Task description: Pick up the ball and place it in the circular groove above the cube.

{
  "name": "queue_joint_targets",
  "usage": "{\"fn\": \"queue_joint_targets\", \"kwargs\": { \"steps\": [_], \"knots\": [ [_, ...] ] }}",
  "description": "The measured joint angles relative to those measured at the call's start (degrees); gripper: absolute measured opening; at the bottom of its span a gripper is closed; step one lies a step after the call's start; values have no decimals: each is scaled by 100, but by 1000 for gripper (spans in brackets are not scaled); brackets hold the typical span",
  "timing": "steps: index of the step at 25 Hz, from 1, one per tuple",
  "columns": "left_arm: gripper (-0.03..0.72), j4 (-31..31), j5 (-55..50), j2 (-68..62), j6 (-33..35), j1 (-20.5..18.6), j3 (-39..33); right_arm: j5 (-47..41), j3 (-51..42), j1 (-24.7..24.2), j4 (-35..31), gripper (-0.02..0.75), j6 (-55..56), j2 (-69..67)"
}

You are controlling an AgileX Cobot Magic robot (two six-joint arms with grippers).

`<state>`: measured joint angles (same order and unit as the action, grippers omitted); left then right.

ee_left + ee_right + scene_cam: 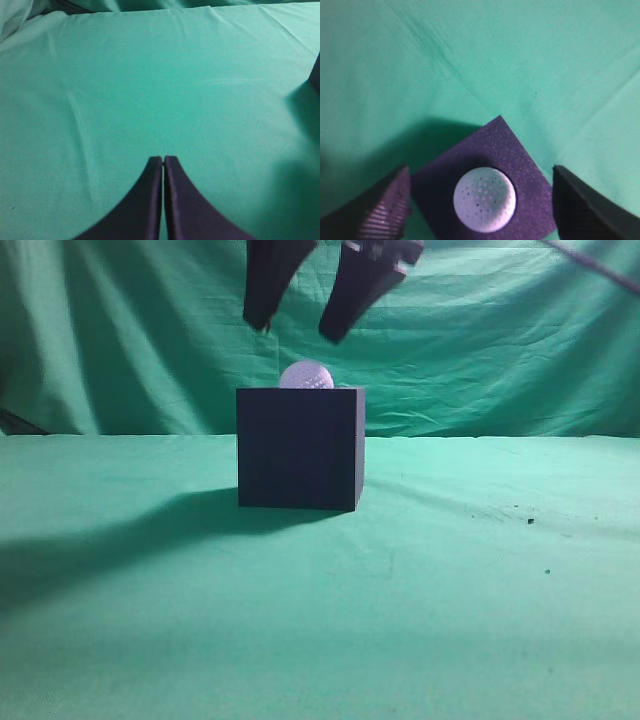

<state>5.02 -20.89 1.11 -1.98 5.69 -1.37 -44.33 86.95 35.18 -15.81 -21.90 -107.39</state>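
The white dimpled ball (306, 376) rests on top of the dark cube (299, 448) in the middle of the green cloth. In the right wrist view the ball (484, 199) sits in the middle of the cube's top face (520, 155). My right gripper (297, 330) hangs open just above the ball, apart from it; its fingers stand wide on both sides of the ball in the right wrist view (481, 175). My left gripper (163, 159) is shut and empty over bare cloth, out of the exterior view.
Green cloth (450, 590) covers the table and hangs as a backdrop (520, 350). A dark edge, probably the cube (315, 75), shows at the right border of the left wrist view. A few dark specks (530, 521) lie right of the cube.
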Motion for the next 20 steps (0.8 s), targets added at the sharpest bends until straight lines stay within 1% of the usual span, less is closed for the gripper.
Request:
{"fn": "queue_joint_targets", "kwargs": {
  "steps": [1,2,3,5,7,8,9,11,13,17,20],
  "knots": [
    [0,0,0,0,0,0,0,-140,117,0,55,529,0,36],
    [0,0,0,0,0,0,0,-340,223,0,130,513,33,87],
    [0,0,0,0,0,0,0,-571,360,0,208,472,101,143],
    [0,0,0,0,0,0,0,-1068,659,0,402,347,312,253],
    [0,0,0,0,0,0,0,-1724,933,0,655,156,616,374],
    [0,0,0,0,0,0,0,-1992,1063,0,766,92,820,434],
    [0,0,0,0,0,0,0,-2281,1152,0,889,59,994,518],
    [0,0,0,0,0,0,0,-2576,1263,0,1080,0,1283,701],
    [0,0,0,0,0,0,0,-2679,1273,0,1207,0,1494,899],
    [0,0,0,0,0,0,0,-2718,1171,0,1237,0,1896,1451],
    [0,0,0,0,0,0,0,-2718,783,0,1248,0,2053,2075]
  ]
}}
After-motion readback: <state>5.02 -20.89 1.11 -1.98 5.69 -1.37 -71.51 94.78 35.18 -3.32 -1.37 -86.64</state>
